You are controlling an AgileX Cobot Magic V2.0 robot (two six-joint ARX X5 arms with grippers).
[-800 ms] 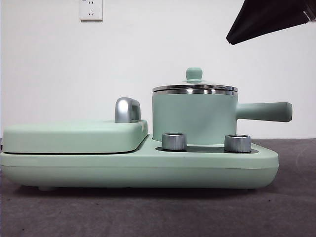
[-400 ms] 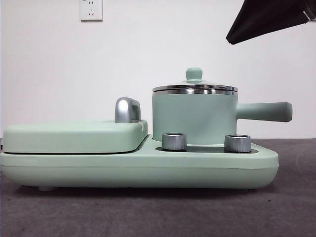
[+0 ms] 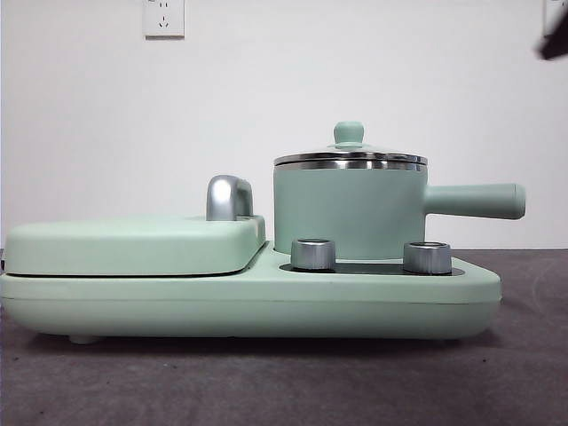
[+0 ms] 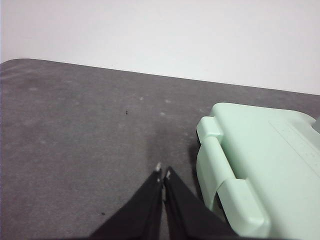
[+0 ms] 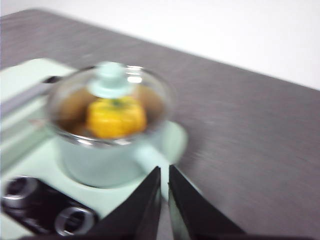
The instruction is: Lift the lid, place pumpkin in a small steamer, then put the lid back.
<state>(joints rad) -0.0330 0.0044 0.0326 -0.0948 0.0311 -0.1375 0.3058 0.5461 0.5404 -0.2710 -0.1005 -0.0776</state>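
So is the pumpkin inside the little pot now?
Yes. The pumpkin sits inside the small steamer, seen through the glass lid, which rests on the steamer's rim.

Small steamer: mint-green pot, steel rim, upright on the cooker base's right end, long handle pointing toward the base's right edge. Lid seated flat on the rim, mint knob up. Pumpkin, yellow-orange, sits inside under the glass.

A plain white wall rises behind a dark grey felt-like tabletop; a white power socket sits high on the wall at left; even, soft light fills the room.
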